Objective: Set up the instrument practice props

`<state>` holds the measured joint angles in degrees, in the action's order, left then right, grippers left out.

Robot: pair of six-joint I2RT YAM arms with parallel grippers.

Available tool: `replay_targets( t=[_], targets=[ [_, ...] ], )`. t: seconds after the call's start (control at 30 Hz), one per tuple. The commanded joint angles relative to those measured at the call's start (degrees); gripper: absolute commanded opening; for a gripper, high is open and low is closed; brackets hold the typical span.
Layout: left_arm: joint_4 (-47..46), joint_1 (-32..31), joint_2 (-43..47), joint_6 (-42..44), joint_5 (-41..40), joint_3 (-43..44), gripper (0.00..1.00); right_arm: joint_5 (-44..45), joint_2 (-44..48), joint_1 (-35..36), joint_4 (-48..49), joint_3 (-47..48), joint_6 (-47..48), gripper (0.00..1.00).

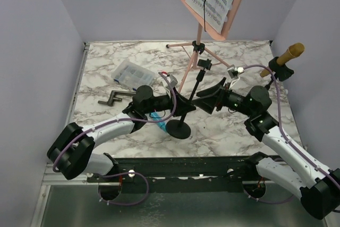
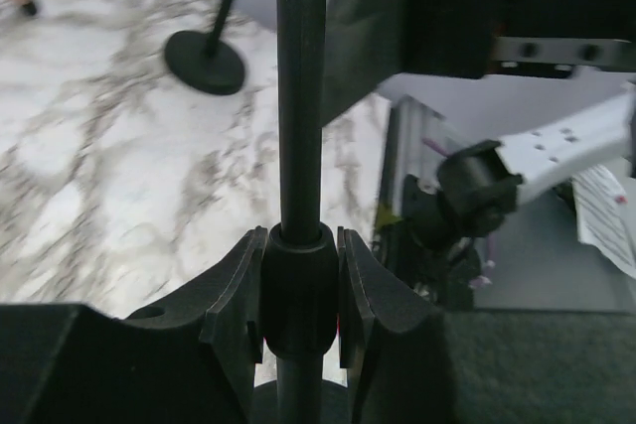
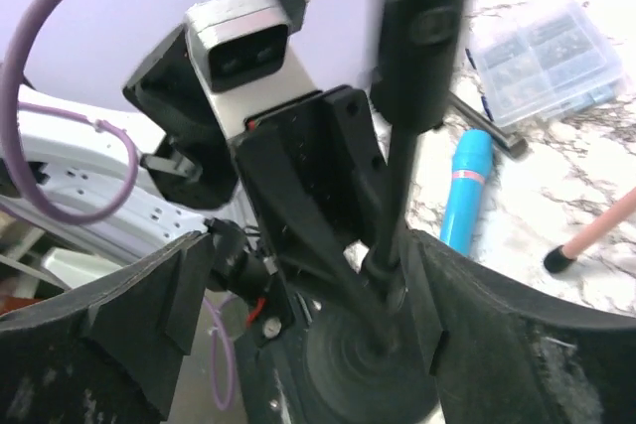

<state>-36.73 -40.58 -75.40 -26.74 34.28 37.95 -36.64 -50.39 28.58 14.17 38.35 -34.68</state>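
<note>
light: bright, even, soft, from overhead
shadows: faint, a small patch beside the mic stand base [image 1: 178,129]
glare: slight sheen on the marble table [image 1: 234,131]
blur: mic stand pole [image 3: 417,37] smeared in right wrist view; left wrist background soft

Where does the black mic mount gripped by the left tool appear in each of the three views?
Top external: black mic mount at centre, round base above the marble table, pole leaning up-right.
Left wrist: its pole runs upright mid-frame, clamped in the left tool.
Right wrist: pole and base centre-bottom, inside the open right tool.
Shared landmark: the left tool clamping the pole, visible in all three.
</note>
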Motion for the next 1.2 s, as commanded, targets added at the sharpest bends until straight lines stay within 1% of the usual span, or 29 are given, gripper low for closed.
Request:
replay_targets(
  t=[0.0,0.03,0.13,0.17,0.2,0.23,0.27,0.3,0.37,0.43,0.47,0.5,0.53,0.57,0.6,0.63,0.67,0.7,0.73,0.77,0.8,0.87,0.9,1.0,1.03,1.13,1.17],
  targets=[
    [-21.6,-3.2,-3.6,-5.7,11.9,1.7,0.00,-0.2,-0.6,-0.6,20.1,-5.3,-15.2,0.78],
    [-23.9,-3.5,-4.2,-7.1,12.1,1.4,0.00,3.2,-0.4,-0.6,17.5,-4.7,-14.9,0.75],
    [-30.5,-3.5,-5.1,-11.0,11.9,0.1,0.00,7.0,1.0,-0.6,12.8,-3.7,-12.4,0.73],
    [-30.7,-3.5,-5.5,-12.0,12.7,0.4,0.00,7.9,1.9,-0.5,13.0,-4.1,-12.5,0.72],
    [-30.8,-3.5,-6.5,-13.0,13.6,1.0,0.00,8.3,2.6,-0.6,14.4,-4.7,-12.6,0.67],
    [-31.3,-3.5,-7.4,-14.4,14.7,1.5,0.00,8.4,3.1,-0.5,16.5,-5.4,-12.7,0.60],
    [-32.1,-3.5,-8.7,-15.8,15.3,1.9,0.00,8.5,3.5,-0.6,17.7,-6.0,-12.9,0.49],
    [-33.1,-3.5,-9.9,-17.1,15.1,2.2,0.00,8.4,3.9,-0.6,19.0,-6.5,-12.8,0.42],
    [-34.7,-3.4,-11.9,-19.4,14.9,2.3,0.00,8.7,3.9,-0.6,21.2,-7.4,-12.2,0.35],
    [-35.6,-3.4,-13.5,-21.9,15.7,2.4,0.02,9.2,3.6,-0.5,22.2,-7.8,-10.6,0.08],
    [-35.6,-3.2,-13.6,-22.8,15.4,2.1,0.07,9.5,3.4,-0.5,21.7,-7.7,-8.7,0.01],
    [-35.8,-3.2,-13.2,-23.0,15.2,1.3,0.13,9.5,3.2,-0.6,21.4,-7.5,-6.6,0.00],
    [-35.5,-3.2,-12.6,-23.2,14.5,0.5,0.26,9.7,2.8,-0.5,21.5,-7.3,-5.0,0.00],
    [-34.0,-2.9,-11.2,-23.3,12.7,-0.6,0.46,10.0,2.5,-0.6,21.4,-7.1,-2.5,0.00],
    [-29.3,-2.3,-9.0,-22.7,10.9,-1.4,0.77,10.7,2.4,-0.6,20.1,-6.7,0.6,0.00],
    [-24.0,-1.6,-6.7,-20.8,8.9,-2.0,0.86,11.7,2.3,-0.5,19.1,-6.3,3.1,0.00],
    [-17.2,-1.5,-3.2,-18.2,6.5,-2.8,0.90,13.4,2.4,-0.5,18.3,-6.2,5.5,0.00],
    [-9.5,-1.4,0.2,-14.4,3.3,-3.0,0.97,15.1,2.4,-0.5,17.5,-6.2,7.6,0.00],
    [0.6,-1.4,4.3,-11.5,-2.0,-2.3,0.99,17.1,2.2,-0.5,17.0,-6.3,10.2,0.00],
    [9.9,-1.4,7.6,-10.1,-7.1,-1.3,0.99,19.4,2.0,-0.3,16.3,-6.3,11.6,0.00],
    [17.5,-1.4,11.1,-9.5,-14.1,0.6,0.99,21.2,1.7,-0.1,15.8,-6.4,13.2,0.00],
    [30.4,-1.5,15.6,-10.9,-24.6,5.7,0.99,25.7,0.7,1.4,15.9,-6.7,15.2,0.00],
    [34.1,-1.7,17.3,-11.2,-27.9,8.2,0.99,28.9,-0.2,2.4,16.2,-7.0,15.8,0.00],
    [35.9,-3.4,19.4,-12.7,-33.7,14.6,0.99,39.6,-3.4,7.7,17.8,-7.0,18.0,0.00],
    [36.0,-4.4,18.8,-12.1,-37.1,16.9,0.99,43.9,-4.5,9.5,17.9,-6.6,19.2,0.00],
    [36.6,-7.7,14.6,-7.8,-43.1,22.8,0.99,51.2,-6.9,14.0,19.5,-5.7,22.0,0.00],
    [36.6,-8.4,12.7,-6.0,-43.9,24.6,0.99,53.1,-7.4,15.0,20.2,-5.6,22.9,0.00]
  ],
)
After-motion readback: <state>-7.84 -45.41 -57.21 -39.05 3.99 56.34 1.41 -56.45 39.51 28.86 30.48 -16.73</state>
